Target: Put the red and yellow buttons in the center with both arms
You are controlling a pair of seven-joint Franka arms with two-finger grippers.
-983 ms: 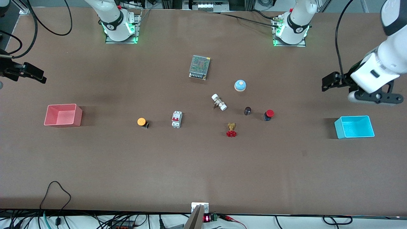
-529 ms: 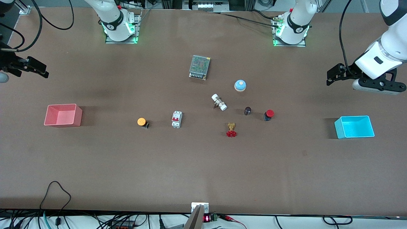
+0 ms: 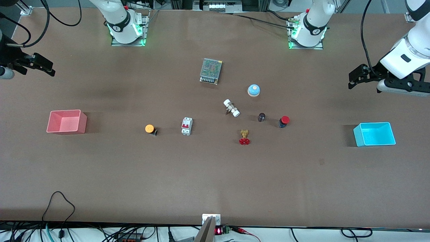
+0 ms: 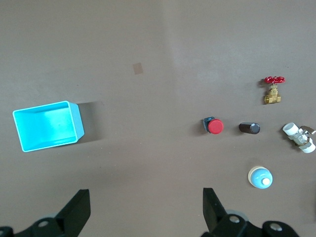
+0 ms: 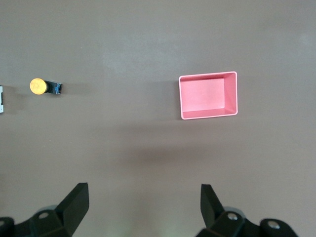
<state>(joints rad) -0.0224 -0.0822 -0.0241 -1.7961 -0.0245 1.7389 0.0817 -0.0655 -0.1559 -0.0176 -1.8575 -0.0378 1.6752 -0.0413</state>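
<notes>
The red button (image 3: 284, 121) lies on the brown tabletop toward the left arm's end, beside a dark cylinder (image 3: 261, 117); it also shows in the left wrist view (image 4: 214, 126). The yellow button (image 3: 150, 129) lies toward the right arm's end, beside a breaker (image 3: 186, 126); it also shows in the right wrist view (image 5: 39, 86). My left gripper (image 3: 352, 79) is open and empty, up over bare table at the left arm's end (image 4: 145, 191). My right gripper (image 3: 49, 69) is open and empty, up over bare table at the right arm's end (image 5: 143, 186).
A light-blue bin (image 3: 374, 134) stands at the left arm's end and a pink bin (image 3: 66, 121) at the right arm's end. Around the middle lie a red-wheeled brass valve (image 3: 244, 137), a white fitting (image 3: 231, 108), a blue-domed bell (image 3: 254, 90) and a mesh power supply (image 3: 210, 71).
Both arms have drawn back toward the edge of the table where their bases stand, grippers still open. Nothing on the table has moved.
</notes>
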